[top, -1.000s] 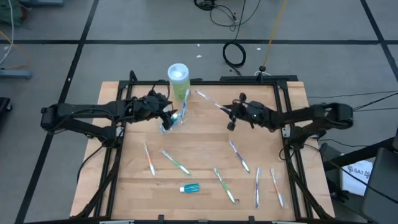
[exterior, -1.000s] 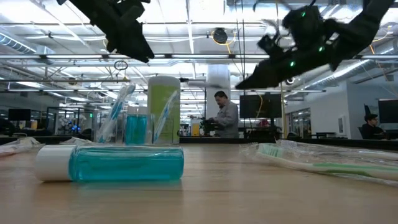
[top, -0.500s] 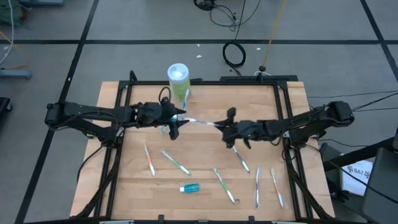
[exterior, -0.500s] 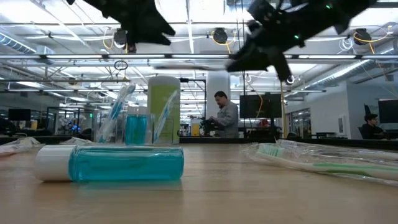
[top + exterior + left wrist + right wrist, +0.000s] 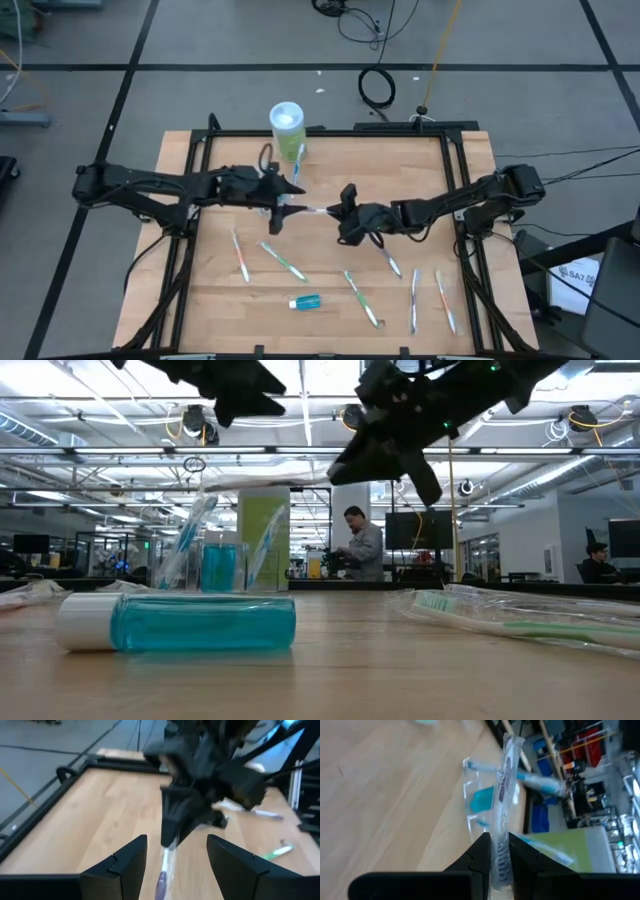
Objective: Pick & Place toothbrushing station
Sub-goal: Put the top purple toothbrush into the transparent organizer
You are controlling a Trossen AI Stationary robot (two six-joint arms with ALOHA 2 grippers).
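open-plan lab: monitors, ceiling trusses

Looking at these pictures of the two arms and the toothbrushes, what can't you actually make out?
- Right gripper: blurred in the left wrist view, so its grip shows only in its own wrist view.
- Wrapped toothbrush: its lower end is hidden between the fingers.
- Clear cup: in the high view the left gripper covers it.
- Mouthwash bottle: too small in the high view to read any label.
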